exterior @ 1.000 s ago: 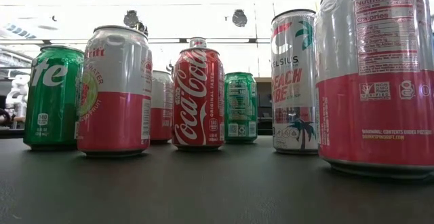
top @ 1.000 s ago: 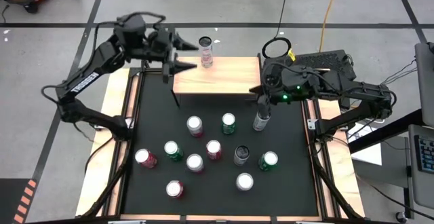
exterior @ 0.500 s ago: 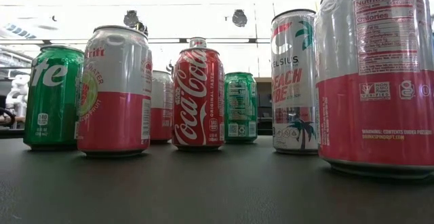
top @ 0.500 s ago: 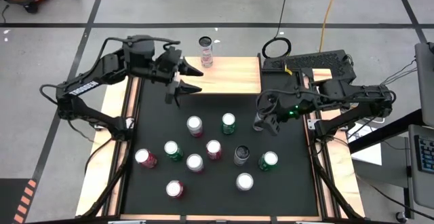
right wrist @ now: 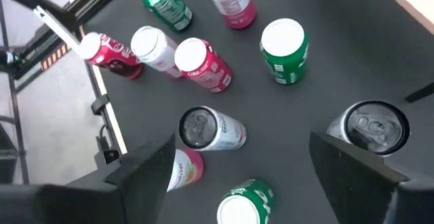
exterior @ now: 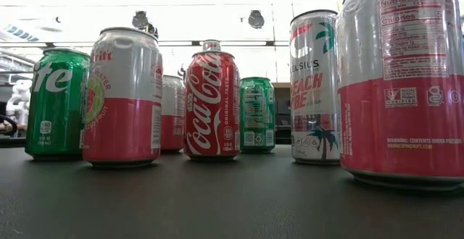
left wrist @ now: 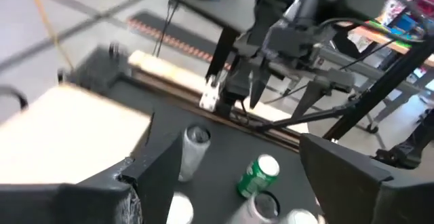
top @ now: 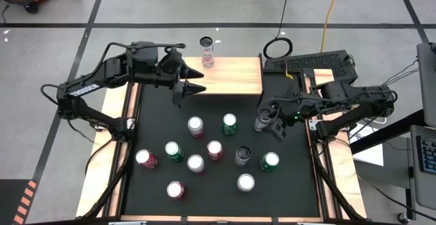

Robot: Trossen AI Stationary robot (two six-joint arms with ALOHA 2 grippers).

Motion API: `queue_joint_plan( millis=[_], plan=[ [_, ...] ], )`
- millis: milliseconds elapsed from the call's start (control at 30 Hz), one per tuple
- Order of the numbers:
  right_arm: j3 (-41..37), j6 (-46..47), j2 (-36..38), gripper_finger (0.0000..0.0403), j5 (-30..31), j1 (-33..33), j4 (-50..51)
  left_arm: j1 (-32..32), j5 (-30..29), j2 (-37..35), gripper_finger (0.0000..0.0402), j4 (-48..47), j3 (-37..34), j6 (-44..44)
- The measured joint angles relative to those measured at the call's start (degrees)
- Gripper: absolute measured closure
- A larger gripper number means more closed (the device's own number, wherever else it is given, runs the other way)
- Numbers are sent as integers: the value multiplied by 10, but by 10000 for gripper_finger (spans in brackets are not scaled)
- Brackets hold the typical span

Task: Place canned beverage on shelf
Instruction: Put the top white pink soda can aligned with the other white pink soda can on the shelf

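The shelf is a light-wood board at the far side of the black mat. A slim can stands upright at its far left edge. Several cans stand on the mat, among them a silver-topped one, a green one and a tall silver one. My left gripper hovers open over the shelf's near left corner. My right gripper hangs open and tipped down beside the tall silver can, which stands outside its fingers. Nothing is between either pair of fingers.
Red, green and pink cans stand close together across the middle and near part of the mat. Wooden strips line the table's left and right sides. Cables and a yellow cord lie on the floor beyond.
My left gripper has drawn away from the can on the shelf toward the table's near edge and rolled about its own axis. My right gripper has swung from the shelf's right end toward the near edge and tipped downward. No can has moved.
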State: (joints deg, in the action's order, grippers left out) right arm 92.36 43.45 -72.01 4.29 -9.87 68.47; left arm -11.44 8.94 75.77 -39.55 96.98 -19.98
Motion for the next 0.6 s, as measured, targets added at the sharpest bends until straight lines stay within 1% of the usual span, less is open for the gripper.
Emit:
queue_joint_plan(
  millis=[100, 167, 267, 433, 600],
  plan=[
    [0, -22, 0, 83, 0, -4, 0, 5, -2, 0, 110, -48, 0, -44],
    [0, -38, 0, 83, 1, -4, 0, 16, -11, 0, 110, -83, 0, -56],
    [0, -50, 0, 83, 0, -4, 0, 41, -50, 4, 110, -127, 0, -67],
    [0, -39, 0, 83, 4, -4, 0, 69, -110, 10, 110, -153, 0, -67],
    [0, -56, -8, 83, 60, -4, -2, 78, -123, 25, 110, -154, 0, -67]
  ],
)
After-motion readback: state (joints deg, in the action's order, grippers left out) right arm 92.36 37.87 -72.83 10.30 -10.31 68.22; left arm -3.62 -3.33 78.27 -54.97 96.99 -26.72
